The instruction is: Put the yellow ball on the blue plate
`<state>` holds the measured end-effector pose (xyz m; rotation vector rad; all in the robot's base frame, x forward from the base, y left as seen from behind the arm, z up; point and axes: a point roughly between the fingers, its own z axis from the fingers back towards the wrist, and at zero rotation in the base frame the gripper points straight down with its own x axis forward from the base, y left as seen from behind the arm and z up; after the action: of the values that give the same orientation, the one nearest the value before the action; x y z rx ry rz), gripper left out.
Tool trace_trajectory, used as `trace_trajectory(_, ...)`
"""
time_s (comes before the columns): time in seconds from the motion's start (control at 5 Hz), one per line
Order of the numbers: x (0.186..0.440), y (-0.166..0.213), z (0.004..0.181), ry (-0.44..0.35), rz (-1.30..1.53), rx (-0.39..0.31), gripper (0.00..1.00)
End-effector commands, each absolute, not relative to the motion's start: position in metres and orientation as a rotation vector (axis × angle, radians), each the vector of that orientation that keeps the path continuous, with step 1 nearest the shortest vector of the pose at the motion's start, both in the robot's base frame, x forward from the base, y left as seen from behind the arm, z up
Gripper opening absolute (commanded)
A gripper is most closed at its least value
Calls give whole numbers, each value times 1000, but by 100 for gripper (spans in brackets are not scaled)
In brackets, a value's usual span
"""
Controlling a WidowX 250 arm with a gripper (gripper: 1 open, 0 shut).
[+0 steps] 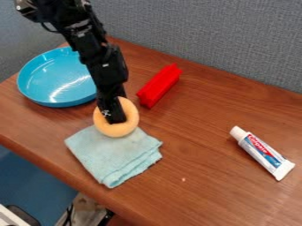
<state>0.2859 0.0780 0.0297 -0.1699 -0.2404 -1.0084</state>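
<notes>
The yellow ball rests on the far edge of a light teal folded cloth near the table's front. My gripper comes down steeply from the upper left and is shut on the top of the ball, its black fingers pressed into it. The blue plate sits at the back left of the table, a short way behind and left of the ball, with nothing in it.
A red rectangular block lies just right of the arm, behind the ball. A toothpaste tube lies at the right side of the wooden table. The table's front edge runs close below the cloth.
</notes>
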Motion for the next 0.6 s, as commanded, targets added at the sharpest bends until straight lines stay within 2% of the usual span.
trace_trajectory(0.0,277,75,-35,-150,-978,-295,0)
trace_trajectory(0.4,278,75,-35,-159,-974,-301,0)
